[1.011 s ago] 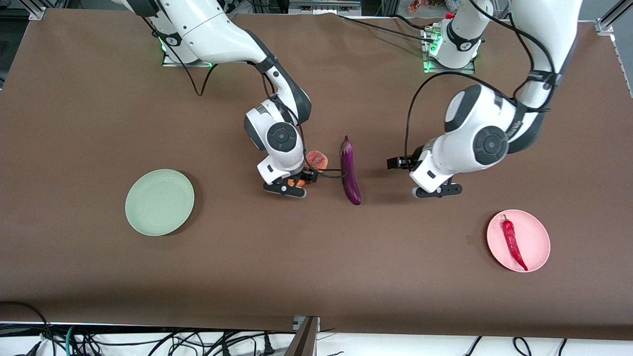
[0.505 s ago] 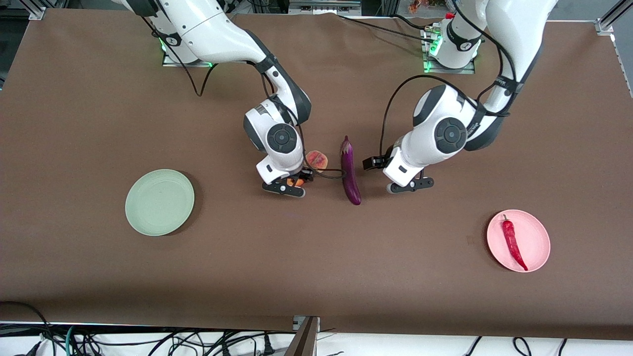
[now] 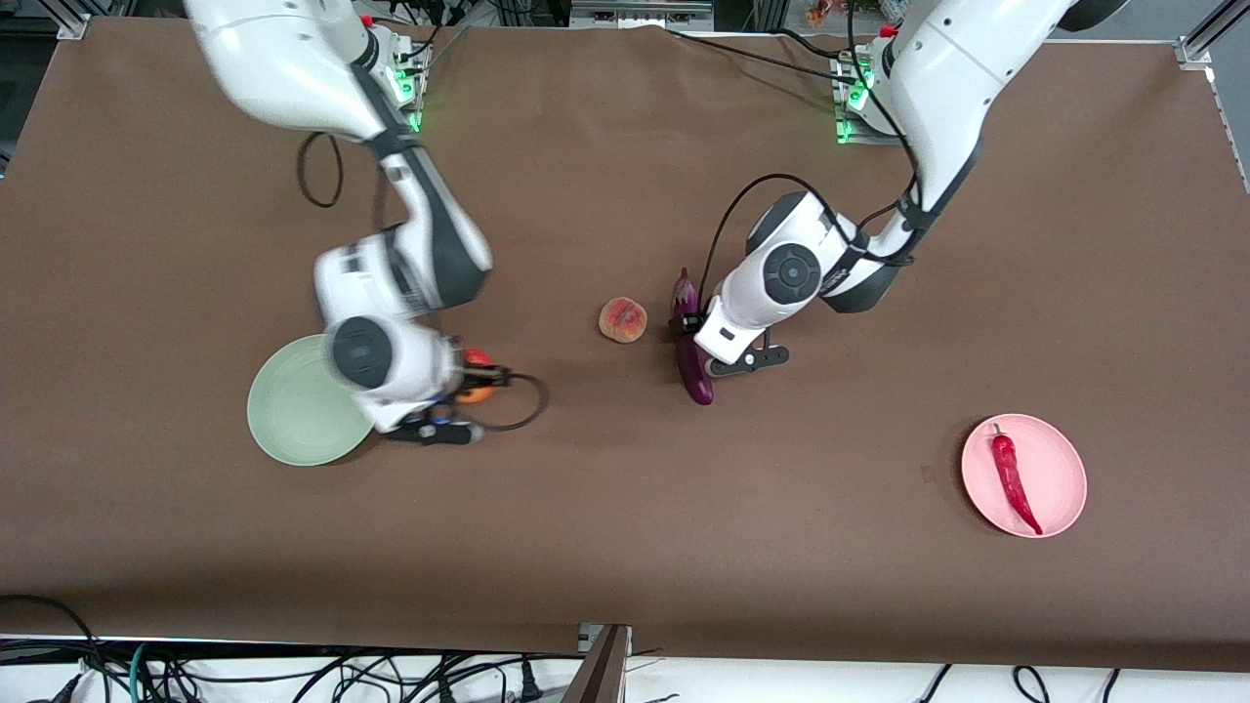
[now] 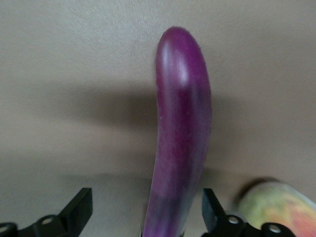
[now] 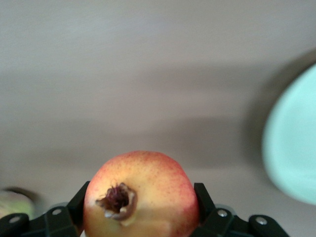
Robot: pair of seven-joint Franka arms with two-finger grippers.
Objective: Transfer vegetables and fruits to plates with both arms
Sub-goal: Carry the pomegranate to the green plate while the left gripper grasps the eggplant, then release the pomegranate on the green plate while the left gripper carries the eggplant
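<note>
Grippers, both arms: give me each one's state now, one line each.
Left gripper: open, fingers either side of the eggplant, not closed on it.
Right gripper: shut on the pomegranate, beside the green plate.

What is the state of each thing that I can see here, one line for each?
Pomegranate: held in the right claw, beside the green plate.
Eggplant: lying on the table, between the open fingers of the left claw.
Peach: resting on the table, untouched.
Chili pepper: lying on the pink plate.
Green plate: empty.
</note>
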